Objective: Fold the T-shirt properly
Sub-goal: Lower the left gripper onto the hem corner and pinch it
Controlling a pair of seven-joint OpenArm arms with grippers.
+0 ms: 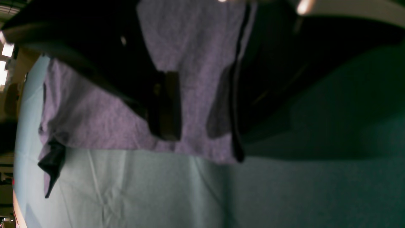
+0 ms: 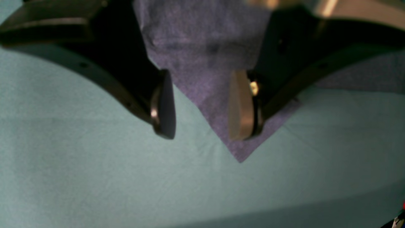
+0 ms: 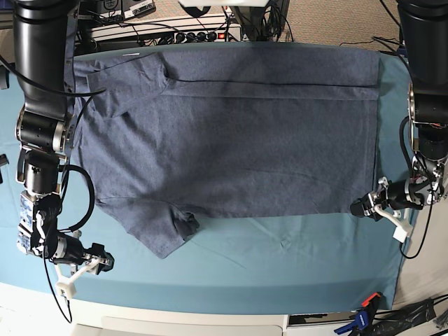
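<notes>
The dark blue-grey T-shirt lies spread flat on the teal table cloth, hem to the right and sleeves to the left. No lettering shows. My left gripper is open at the shirt's lower right hem corner. In the left wrist view the hem edge lies between its fingers. My right gripper is open and well above the cloth, left of the lower sleeve. In the right wrist view the sleeve tip lies beyond its right-hand finger.
Cables and a power strip run along the table's back edge. Clamps sit at the front right corner. A strip of bare teal cloth runs along the front below the shirt. The arm columns stand at both sides.
</notes>
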